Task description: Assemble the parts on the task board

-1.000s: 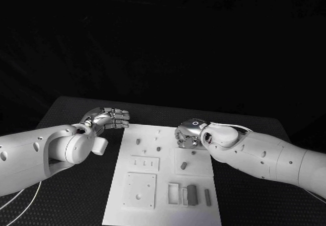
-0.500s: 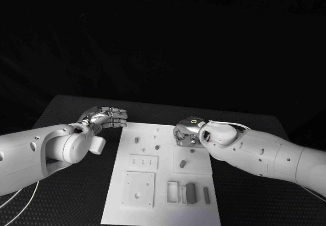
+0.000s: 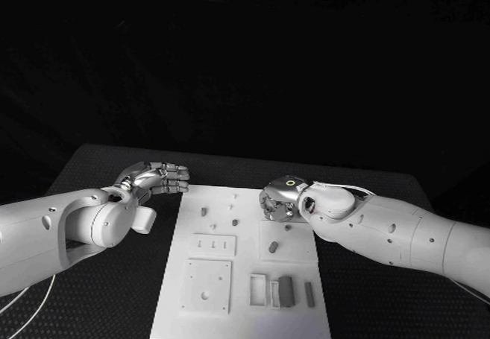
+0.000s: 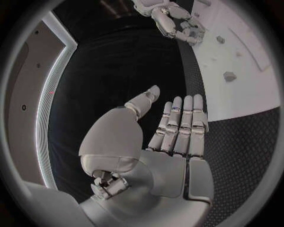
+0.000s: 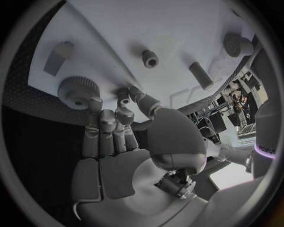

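- Right now we are looking at the task board (image 3: 243, 318), a flat white plate lying lengthwise in the middle of the black bench (image 3: 101, 299), with small grey parts (image 3: 287, 290) lying on it or standing in its recesses.
- We are keeping our right hand (image 3: 278, 203) over the far right corner of the board; its fingertips (image 5: 94, 105) are reaching for a round knurled part (image 5: 75, 91) there, and we cannot tell whether they are gripping it or only touching it.
- We are holding our left hand (image 3: 159, 176) just off the board's far left edge, above the bench, with nothing in it: fingers straight and side by side, thumb standing apart.
- We are judging the risks from here:
  - the knurled part is small and round, so a loose or off-centre pinch could let it roll away across the smooth plate;
  - the other small pegs (image 5: 150, 58) are standing close by, and spread fingers could be knocking them over;
  - the board is lying unclamped as far as we can see, so a sideways push could be sliding it on the bench.
- We are noting surfaces: the board looks smooth and matte, the bench finely textured, the parts hard-edged, and the hands metallic.
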### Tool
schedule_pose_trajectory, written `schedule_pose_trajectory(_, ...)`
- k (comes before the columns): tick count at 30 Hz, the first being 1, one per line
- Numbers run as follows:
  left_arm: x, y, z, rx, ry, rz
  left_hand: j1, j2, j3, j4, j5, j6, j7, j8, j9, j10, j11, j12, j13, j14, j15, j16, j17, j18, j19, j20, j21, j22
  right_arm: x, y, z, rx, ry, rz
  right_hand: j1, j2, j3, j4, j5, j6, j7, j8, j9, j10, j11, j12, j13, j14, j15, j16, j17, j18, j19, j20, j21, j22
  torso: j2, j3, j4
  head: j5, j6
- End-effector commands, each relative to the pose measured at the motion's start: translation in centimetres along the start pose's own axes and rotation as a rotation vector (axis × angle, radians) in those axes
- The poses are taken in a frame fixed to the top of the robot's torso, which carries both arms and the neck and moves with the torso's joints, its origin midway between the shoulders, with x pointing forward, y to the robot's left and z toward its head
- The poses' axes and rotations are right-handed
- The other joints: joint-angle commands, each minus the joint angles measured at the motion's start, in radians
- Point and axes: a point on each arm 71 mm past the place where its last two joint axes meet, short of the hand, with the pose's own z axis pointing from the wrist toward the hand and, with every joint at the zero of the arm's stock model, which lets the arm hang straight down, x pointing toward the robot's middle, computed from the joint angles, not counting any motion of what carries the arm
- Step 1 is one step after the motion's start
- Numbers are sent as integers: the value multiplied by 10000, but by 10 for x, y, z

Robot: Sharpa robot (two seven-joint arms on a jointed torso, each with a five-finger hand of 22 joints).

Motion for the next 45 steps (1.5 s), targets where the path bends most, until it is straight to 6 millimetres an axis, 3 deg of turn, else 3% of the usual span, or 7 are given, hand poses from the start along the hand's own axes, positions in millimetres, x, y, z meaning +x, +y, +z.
schedule_pose_trajectory(1, 2, -1, 0, 44, 213, -94, -93, 1, -33, -23, 31, 74, 106, -46, -10, 37, 42, -68, -10, -23, 46, -53, 3, 208, -67, 9, -55, -15, 7, -2, -2, 179, 177, 77, -64, -145, 96, 0, 21, -169, 115, -109, -73, 15, 63, -2, -29, 11, 53, 46, -23, 60, 43, -42, 78, 207, 16, -2, -5, -25, 26)
schedule_pose_trajectory(4, 3, -1, 0, 35, 233, -100, -89, 3, -32, -21, 31, 70, 108, -51, -14, 37, 44, -75, -14, -9, 42, -50, 8, 211, -56, 7, -52, -13, 6, -3, -2, 205, 129, 94, -137, -247, 197, 15, 20, -325, 175, -205, -106, -13, 121, -35, -66, -3, 108, 62, -40, 60, 40, -45, 96, 202, 19, -16, 9, -48, 37)
schedule_pose_trajectory(10, 2, -1, 0, 24, 220, -99, -89, -4, -34, -22, 30, 66, 108, -56, -17, 35, 46, -82, -17, -5, 41, -52, 10, 211, -53, 7, -54, -13, 6, -3, -3, 202, 114, 126, -181, -324, 275, 26, 22, -435, 218, -271, -129, -23, 162, -40, -89, -13, 147, 80, -52, 60, 41, -47, 114, 200, 27, -6, 7, -56, 94)
schedule_pose_trajectory(19, 1, -1, -1, 11, 194, -94, -69, 2, -26, -26, 31, 64, 104, -61, -22, 36, 46, -91, -22, -2, 40, -58, 13, 213, -51, 5, -59, -13, 7, -6, -7, 252, 96, 174, -186, -311, 341, 24, 22, -401, 221, -253, -116, 0, 168, -9, -92, 16, 157, 141, -45, 60, 84, -63, 163, 208, 34, -15, 21, -105, 125)
schedule_pose_trajectory(25, 1, -1, 0, 0, 202, -96, -22, -14, -15, -35, 31, 61, 105, -70, -30, 40, 47, -106, -30, 2, 38, -69, 17, 215, -50, 3, -67, -13, 6, -9, -9, 297, 102, 242, -188, -294, 382, 12, 22, -400, 221, -253, -111, 30, 167, 36, -86, 50, 156, 205, -33, 60, 136, -86, 216, 212, 43, -11, 14, -222, 139)
schedule_pose_trajectory(35, 1, 0, 1, -13, 183, -82, 15, -40, -14, -35, 30, 61, 110, -77, -37, 49, 48, -118, -37, 11, 37, -77, 24, 214, -45, 4, -75, -13, 6, -9, -10, 285, 101, 327, -193, -289, 395, 7, 22, -388, 218, -246, -106, 35, 165, 50, -84, 55, 154, 223, -30, 60, 145, -94, 230, 212, 57, -12, 20, -253, 195)
schedule_pose_trajectory(45, 1, 0, 2, -16, 178, -72, 17, -35, -17, -30, 31, 65, 109, -79, -40, 55, 49, -127, -41, 16, 38, -83, 28, 213, -39, 5, -78, -13, 6, -7, -8, 216, 211, 450, -219, -187, 438, -2, 21, -264, 188, -177, -67, 41, 140, 77, -88, 50, 137, 259, -32, 60, 139, -107, 257, 209, 61, -7, 34, -251, 176)
